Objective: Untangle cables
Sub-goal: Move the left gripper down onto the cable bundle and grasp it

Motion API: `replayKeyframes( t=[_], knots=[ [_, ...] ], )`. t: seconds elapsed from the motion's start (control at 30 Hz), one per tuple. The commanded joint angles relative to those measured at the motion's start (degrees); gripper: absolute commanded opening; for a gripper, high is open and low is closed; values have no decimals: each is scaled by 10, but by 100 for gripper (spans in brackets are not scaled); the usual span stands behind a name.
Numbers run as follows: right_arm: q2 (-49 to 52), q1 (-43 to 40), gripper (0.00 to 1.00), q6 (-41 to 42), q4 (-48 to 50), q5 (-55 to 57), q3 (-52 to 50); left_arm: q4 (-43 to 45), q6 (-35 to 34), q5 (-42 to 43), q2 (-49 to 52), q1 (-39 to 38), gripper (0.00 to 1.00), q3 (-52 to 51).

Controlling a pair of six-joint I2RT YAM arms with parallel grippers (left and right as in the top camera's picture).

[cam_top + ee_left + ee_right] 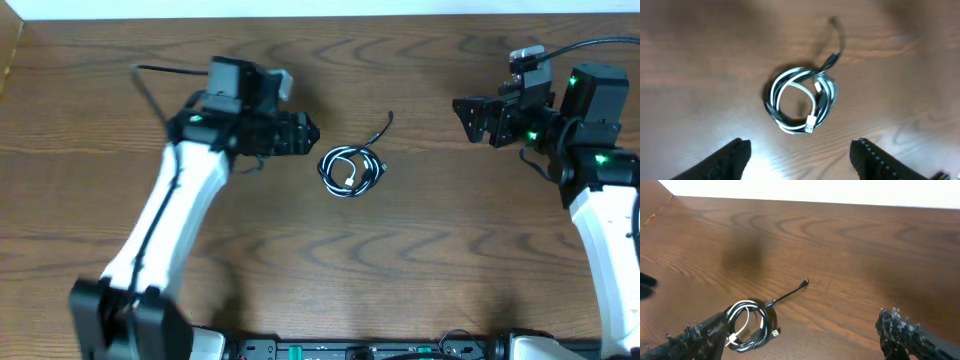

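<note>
The cables (pixel 350 170) lie coiled together on the wooden table, black and white cords in a small ring with one black end trailing toward the back. In the left wrist view the cables (pixel 801 102) sit just ahead of my left gripper (pixel 800 155), whose jaws stand apart with only bare wood between them. My left gripper (pixel 308 133) is just left of the coil. My right gripper (pixel 462 118) hovers well to the right, open and empty. Seen from the right wrist, the cables (pixel 751 326) rest by the left finger of the right gripper (pixel 802 335).
The table's back edge (pixel 320 14) meets a white wall. A raised wooden side (pixel 10 55) borders the left. The arms' own thick black cables (pixel 150 85) hang near each wrist.
</note>
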Motion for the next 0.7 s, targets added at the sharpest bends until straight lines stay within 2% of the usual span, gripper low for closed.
replayKeyframes(
  t=[0.0,0.17,0.4,0.57,0.67],
  knots=[
    [13,3,90,23,-1,-4,9,-2,-136,-108,58,-44,61,6],
    [14,3,90,43,-3,-4,9,-9,-214,-155,126,-71,52,6],
    [14,3,90,43,-14,-4,9,26,-223,-157,195,-82,49,6],
    [14,3,90,43,-21,-3,9,47,-247,-157,223,-83,42,6],
    [14,3,91,43,-21,-3,9,66,-247,-157,234,-87,42,6]
  ],
)
